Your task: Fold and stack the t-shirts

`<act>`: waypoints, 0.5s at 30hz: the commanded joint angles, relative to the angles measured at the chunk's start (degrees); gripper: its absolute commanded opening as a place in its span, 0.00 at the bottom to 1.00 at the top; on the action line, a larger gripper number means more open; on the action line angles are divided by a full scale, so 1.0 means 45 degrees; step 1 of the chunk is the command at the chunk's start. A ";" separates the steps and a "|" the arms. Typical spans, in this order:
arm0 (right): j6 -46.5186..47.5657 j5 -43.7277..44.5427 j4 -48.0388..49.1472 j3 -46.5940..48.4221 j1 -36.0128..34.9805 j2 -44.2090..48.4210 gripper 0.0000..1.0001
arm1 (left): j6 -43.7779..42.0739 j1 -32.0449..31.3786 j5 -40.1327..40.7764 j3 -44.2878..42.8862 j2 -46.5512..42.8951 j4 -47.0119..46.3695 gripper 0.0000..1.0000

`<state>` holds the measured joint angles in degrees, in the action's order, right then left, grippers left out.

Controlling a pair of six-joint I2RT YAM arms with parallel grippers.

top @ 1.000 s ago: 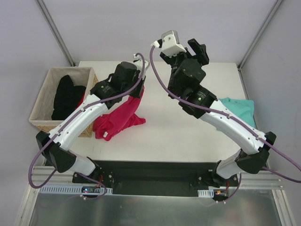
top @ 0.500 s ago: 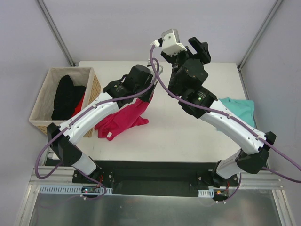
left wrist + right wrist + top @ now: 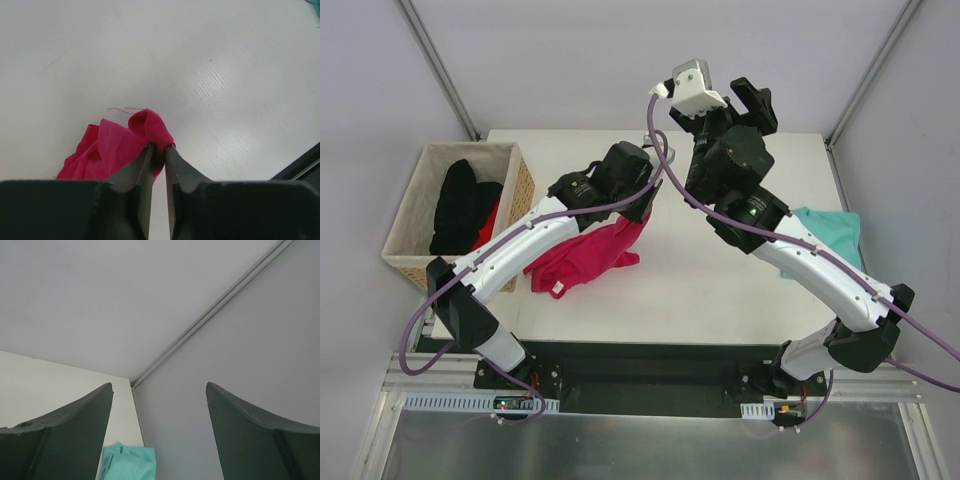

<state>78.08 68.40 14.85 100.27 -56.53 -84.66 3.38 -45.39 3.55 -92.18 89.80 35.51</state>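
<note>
- The left tool (image 3: 158, 146) is clenched on a raised fold of the magenta t-shirt (image 3: 115, 150), with pink cloth pinched between its near-closed tips well above the table (image 3: 700, 280).
- The right tool (image 3: 752, 100) hangs released and empty, high over the far side of the table. Its wrist view shows wall, the table edge and part of the teal t-shirt between the spread jaws.
- The step in hand looks like laying the magenta t-shirt out on the table. Folding has not begun, since the cloth is bunched and not flat.
- The magenta t-shirt (image 3: 585, 255) sits on the left half of the table, just beside the wicker basket (image 3: 420, 215) that holds a black garment (image 3: 460, 205).
- Its long axis runs on a diagonal from the pinched fold at the far right end to the near left end. A small white neck label (image 3: 557, 293) shows at that near left end, so the collar seems to point toward the arm bases.
- The teal t-shirt (image 3: 825, 228) lies crumpled at the right edge of the table, partly hidden behind the right arm. Which way it points cannot be told.
- The next move probably calls for the free right tool to take a second edge, so the two can draw the magenta cloth flat along that diagonal.
</note>
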 commanded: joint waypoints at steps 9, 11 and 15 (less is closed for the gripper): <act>0.0167 0.0366 0.0742 0.0042 0.0063 0.0494 0.79 | -0.0321 -0.0207 -0.0399 -0.0472 0.0162 0.0371 0.54; 0.0129 0.0443 0.0743 0.0042 0.0063 0.0474 0.79 | -0.0301 -0.0227 -0.0068 -0.0453 0.0123 0.0371 0.50; 0.0051 0.0678 0.0743 -0.0036 0.0102 0.0513 0.78 | -0.0204 -0.0169 0.1220 -0.0472 -0.0150 0.0352 0.51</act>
<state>78.08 68.86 15.20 100.25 -56.45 -84.38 2.55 -45.82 3.97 -92.44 90.35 36.69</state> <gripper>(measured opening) 0.787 0.503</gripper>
